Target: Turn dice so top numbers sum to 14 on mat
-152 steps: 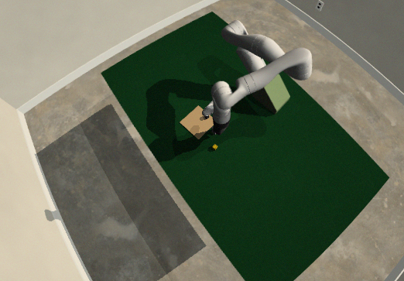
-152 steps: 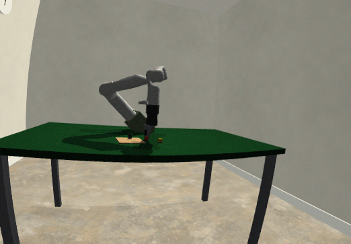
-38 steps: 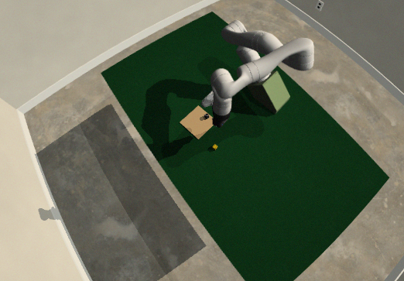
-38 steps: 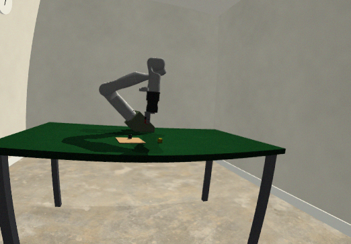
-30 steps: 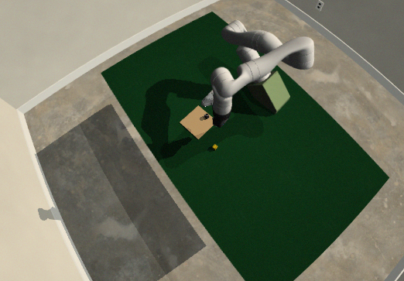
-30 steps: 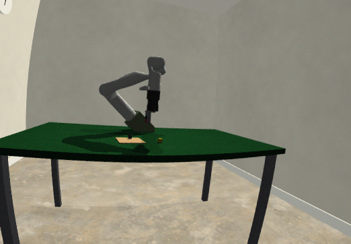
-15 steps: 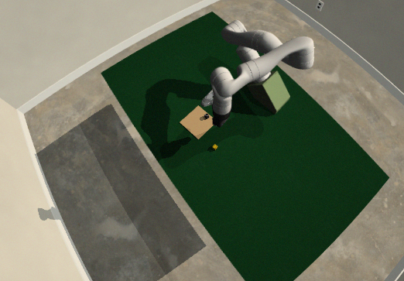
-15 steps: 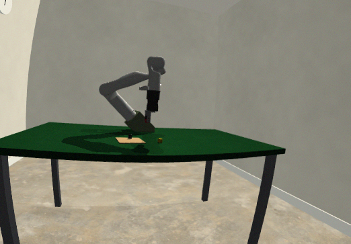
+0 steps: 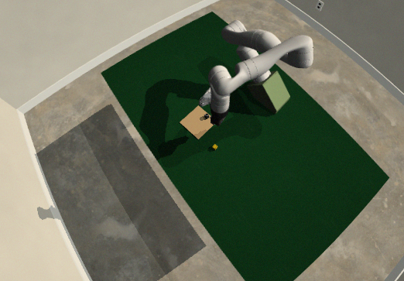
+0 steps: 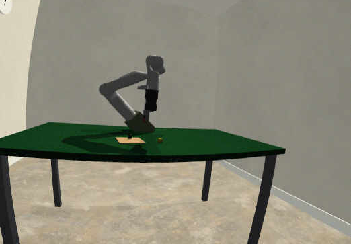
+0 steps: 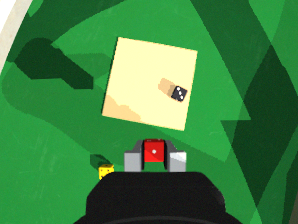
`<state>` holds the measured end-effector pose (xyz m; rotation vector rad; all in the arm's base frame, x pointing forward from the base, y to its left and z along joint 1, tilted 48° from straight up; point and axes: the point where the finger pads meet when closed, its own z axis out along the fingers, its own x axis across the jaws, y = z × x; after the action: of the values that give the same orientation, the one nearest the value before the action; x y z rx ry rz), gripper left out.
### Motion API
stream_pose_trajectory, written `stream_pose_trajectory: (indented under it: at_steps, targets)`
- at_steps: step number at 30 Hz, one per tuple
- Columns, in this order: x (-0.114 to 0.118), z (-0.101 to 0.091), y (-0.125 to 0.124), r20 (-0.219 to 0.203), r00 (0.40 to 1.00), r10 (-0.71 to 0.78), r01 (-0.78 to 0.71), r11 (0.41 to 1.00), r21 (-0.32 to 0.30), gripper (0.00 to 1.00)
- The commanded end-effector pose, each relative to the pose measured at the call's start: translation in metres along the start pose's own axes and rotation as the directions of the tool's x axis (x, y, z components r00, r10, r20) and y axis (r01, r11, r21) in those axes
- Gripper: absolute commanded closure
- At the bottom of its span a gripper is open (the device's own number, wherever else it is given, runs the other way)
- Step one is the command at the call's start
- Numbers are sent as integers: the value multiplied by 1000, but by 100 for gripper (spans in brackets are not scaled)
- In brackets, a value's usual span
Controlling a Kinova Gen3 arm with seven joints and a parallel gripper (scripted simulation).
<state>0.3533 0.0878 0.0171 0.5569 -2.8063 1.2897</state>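
Note:
My gripper (image 11: 154, 150) is shut on a red die (image 11: 154, 152) and holds it well above the table, near the edge of the tan mat (image 11: 152, 83). The gripper shows in the side view (image 10: 145, 119) high over the table and in the overhead view (image 9: 217, 121) beside the mat (image 9: 197, 122). A black die (image 11: 178, 94) lies on the mat, also seen from overhead (image 9: 207, 116) and from the side (image 10: 130, 136). A yellow die (image 11: 105, 172) lies on the green table off the mat, also in the overhead view (image 9: 214, 146) and the side view (image 10: 160, 140).
The arm's base block (image 9: 272, 91) stands behind the mat on the green table top (image 9: 248, 148). The arm's links (image 9: 251, 60) arch over the area behind the mat.

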Motion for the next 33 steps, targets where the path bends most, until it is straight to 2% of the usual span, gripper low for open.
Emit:
stream_pose_trajectory:
  at_steps: [1,12,21,23,28,33]
  targets:
    - [0,-2,-3,0,1000,-20,20,1000,-5,60]
    - [0,-6,-22,-11,987,-158,158,987,-1,60]
    - [0,-10,-46,-26,936,-350,350,937,-2,60]
    - [0,-10,-46,-26,936,-350,350,937,-2,60]
    - [1,-12,-62,-36,880,-474,474,880,-6,60]
    - [3,-13,-78,-45,797,-603,603,798,-15,60]
